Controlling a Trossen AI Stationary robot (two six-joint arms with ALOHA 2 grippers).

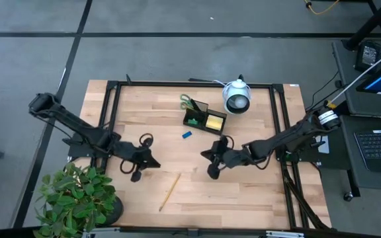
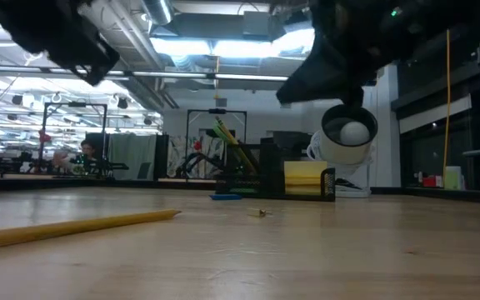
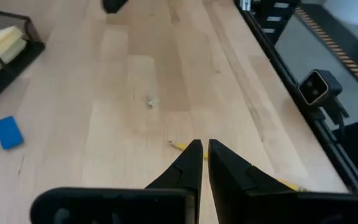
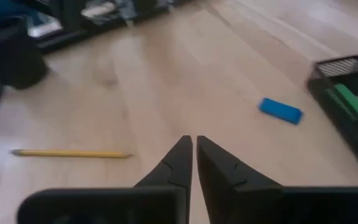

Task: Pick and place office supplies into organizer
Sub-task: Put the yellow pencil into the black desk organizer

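Bare tabletop [image 1: 243, 192] lower centre offers open passage between both arms. Obstacles: pencil [image 1: 169, 192] lower centre, blue piece [image 1: 186, 135] mid-frame, organizer [image 1: 204, 117] and white round device [image 1: 237, 97] upper centre.

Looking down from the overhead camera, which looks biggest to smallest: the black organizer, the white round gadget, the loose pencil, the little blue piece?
1. Black organizer.
2. White round gadget, close to the organizer in area, so these two are nearly tied.
3. Pencil: long but very thin.
4. Blue piece, clearly smallest.
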